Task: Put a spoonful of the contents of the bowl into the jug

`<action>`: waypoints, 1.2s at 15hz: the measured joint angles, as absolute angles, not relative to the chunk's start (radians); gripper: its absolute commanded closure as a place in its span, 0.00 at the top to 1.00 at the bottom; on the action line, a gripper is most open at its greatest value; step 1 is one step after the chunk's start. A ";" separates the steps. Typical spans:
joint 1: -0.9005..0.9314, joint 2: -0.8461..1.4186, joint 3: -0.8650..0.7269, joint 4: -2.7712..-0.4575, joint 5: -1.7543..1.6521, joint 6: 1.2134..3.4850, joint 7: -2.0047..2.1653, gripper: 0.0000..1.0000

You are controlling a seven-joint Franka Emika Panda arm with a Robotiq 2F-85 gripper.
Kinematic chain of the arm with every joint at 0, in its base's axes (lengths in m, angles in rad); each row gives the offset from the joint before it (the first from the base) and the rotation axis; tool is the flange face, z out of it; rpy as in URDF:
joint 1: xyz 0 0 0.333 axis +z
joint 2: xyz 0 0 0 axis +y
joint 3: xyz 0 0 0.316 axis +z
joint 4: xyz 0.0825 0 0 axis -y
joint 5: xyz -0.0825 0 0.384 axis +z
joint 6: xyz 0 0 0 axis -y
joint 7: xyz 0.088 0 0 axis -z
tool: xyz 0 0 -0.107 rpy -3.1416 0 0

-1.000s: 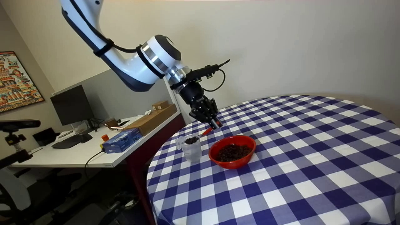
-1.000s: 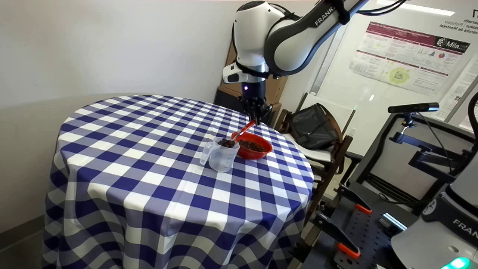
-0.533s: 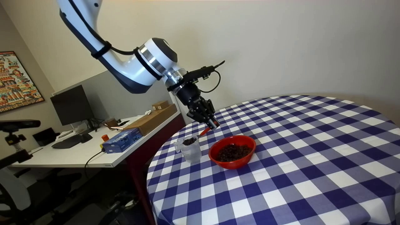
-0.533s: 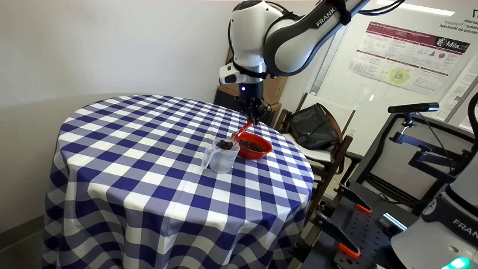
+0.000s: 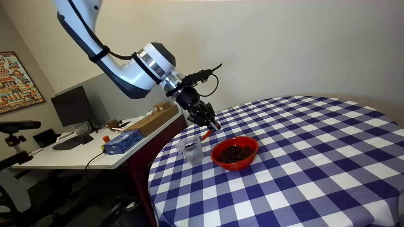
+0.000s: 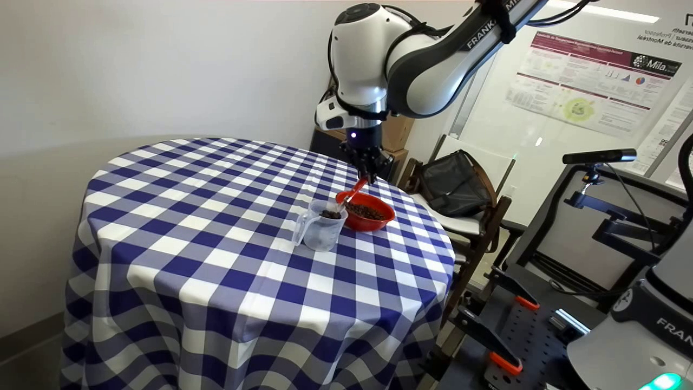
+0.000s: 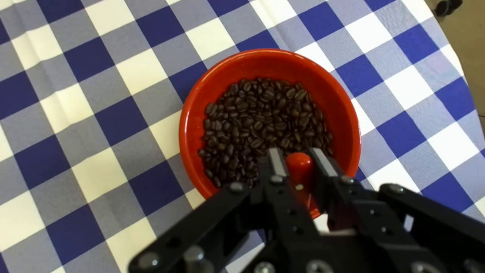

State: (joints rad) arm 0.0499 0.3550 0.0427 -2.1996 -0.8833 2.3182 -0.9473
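— Red bowl [image 7: 265, 64] sitting lower than the fingers [image 7: 278, 163]?
— Yes, holding dark beans [image 7: 261, 121]; the red-handled spoon [image 6: 357, 188] is slanting from between the fingers to the clear jug [image 6: 320, 236]; beans [image 6: 331, 214] are showing inside.

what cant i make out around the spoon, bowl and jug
Wrist view: most of the spoon, part of the bowl; hidden by the gripper.
In an exterior view: markings on the jug; too small to read.
In both exterior views: the arm; cut off by the top edge.
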 measured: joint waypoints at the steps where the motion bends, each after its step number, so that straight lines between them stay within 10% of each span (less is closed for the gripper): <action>1: 0.051 0.355 0.044 -2.204 -0.899 2.318 -0.939 0.05; 18: 0.084 0.331 0.101 -2.297 -1.141 2.318 -0.763 0.05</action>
